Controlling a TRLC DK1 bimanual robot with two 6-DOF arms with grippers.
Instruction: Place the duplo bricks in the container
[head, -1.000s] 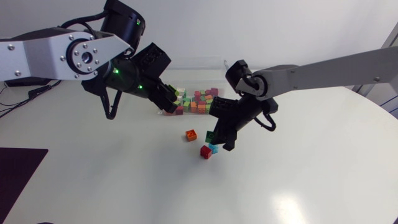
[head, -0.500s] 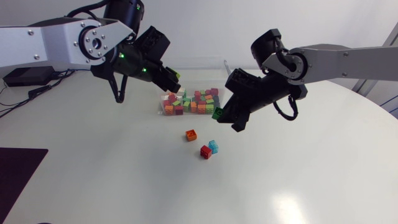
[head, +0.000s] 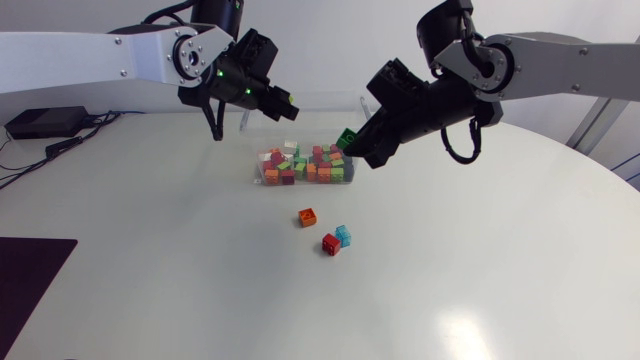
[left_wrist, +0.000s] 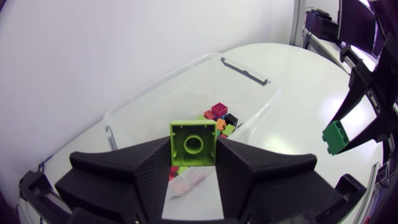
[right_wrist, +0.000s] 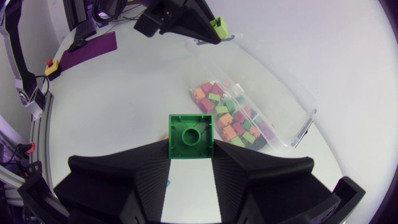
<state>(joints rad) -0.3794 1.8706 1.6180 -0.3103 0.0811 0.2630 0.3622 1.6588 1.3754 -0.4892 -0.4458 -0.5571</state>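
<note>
A clear plastic container (head: 305, 108) stands at the back middle of the table, holding several coloured duplo bricks (head: 305, 165). My left gripper (head: 287, 104) hangs above its left end, shut on a lime-green brick (left_wrist: 193, 144). My right gripper (head: 352, 140) hovers over its right end, shut on a dark green brick (right_wrist: 191, 135). On the table in front of the container lie an orange brick (head: 307, 217), a red brick (head: 331, 244) and a light blue brick (head: 343, 235). The left wrist view shows the container (left_wrist: 249, 78) below and ahead of the lime brick.
A dark mat (head: 30, 280) lies at the table's front left edge. The red and light blue bricks touch each other, and the orange one sits a little apart to their left.
The right arm has lifted the dark green brick from beside the loose bricks up to the container's right end. The left arm has risen and drawn back above the container's left end.
</note>
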